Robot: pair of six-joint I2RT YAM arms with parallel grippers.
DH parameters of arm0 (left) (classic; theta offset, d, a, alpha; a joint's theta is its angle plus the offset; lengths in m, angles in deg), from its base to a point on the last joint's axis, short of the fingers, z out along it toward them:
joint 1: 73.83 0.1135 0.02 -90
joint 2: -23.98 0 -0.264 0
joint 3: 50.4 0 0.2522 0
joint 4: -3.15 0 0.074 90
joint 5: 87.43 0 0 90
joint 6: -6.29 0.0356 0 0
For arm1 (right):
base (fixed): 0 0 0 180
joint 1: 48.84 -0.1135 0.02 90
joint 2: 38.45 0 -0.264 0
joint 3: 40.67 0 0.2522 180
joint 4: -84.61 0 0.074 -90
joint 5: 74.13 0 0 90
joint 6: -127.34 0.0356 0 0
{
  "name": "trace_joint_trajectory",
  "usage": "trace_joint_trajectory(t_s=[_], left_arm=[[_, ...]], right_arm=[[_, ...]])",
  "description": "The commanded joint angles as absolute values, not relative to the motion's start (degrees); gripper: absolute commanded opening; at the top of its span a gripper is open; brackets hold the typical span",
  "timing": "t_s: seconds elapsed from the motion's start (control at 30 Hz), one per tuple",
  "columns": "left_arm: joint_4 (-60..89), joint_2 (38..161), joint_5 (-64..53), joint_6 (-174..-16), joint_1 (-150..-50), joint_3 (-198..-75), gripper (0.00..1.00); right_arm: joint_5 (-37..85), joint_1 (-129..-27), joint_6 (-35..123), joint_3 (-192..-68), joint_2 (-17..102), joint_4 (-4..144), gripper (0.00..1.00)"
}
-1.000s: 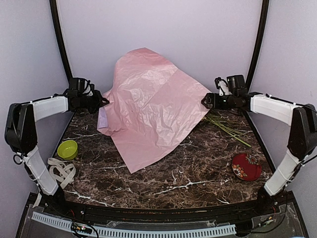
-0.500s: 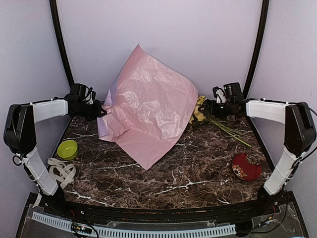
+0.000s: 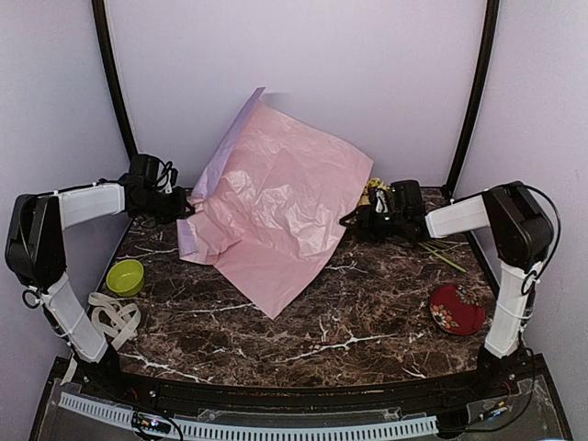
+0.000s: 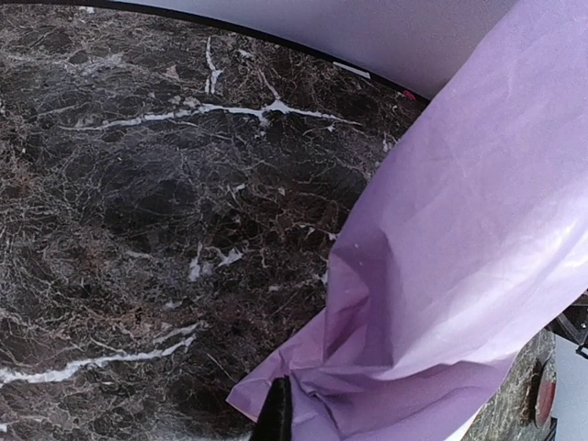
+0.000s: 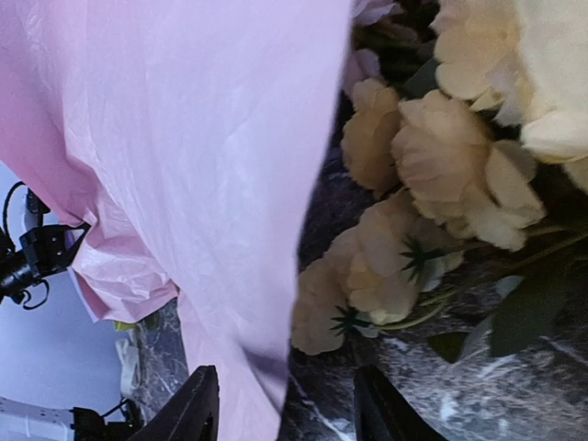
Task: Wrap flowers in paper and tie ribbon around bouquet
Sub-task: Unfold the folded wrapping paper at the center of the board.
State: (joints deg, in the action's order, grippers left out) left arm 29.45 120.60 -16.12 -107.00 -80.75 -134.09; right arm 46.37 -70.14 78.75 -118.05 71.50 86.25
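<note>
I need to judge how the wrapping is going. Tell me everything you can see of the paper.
The paper is a large, thin, crinkled sheet, pink on top and lilac underneath. It stands tented: its bunched left edge is pinched in the shut left pincer, a far corner sticks up, and its near corner rests on the marble table. Its right edge hangs inside the open right pincer, beside the flowers.

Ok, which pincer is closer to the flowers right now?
Right. The right pincer sits beside the flowers, at the right edge of the paper; the left pincer is across the raised sheet, clamped on its left edge.
</note>
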Motion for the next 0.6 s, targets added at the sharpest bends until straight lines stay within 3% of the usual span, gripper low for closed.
trace_joint_trajectory(t_s=[0.0, 0.13, 0.3, 0.57], left_arm=[[30.7, 117.9, -15.5, -105.2, -80.7, -135.3, 0.0], [31.0, 118.1, -15.6, -105.0, -80.7, -135.5, 0.0], [31.4, 117.8, -14.7, -104.3, -80.7, -135.5, 0.0], [41.4, 111.6, -6.8, -97.8, -80.7, -140.0, 0.0]], right_arm=[[52.8, -71.7, 87.7, -118.0, 74.3, 98.8, 0.47], [54.8, -72.9, 89.8, -120.0, 77.1, 101.8, 0.37], [55.4, -73.2, 90.0, -120.1, 77.0, 102.6, 0.0], [56.7, -73.2, 76.9, -125.0, 67.9, 84.9, 0.0]])
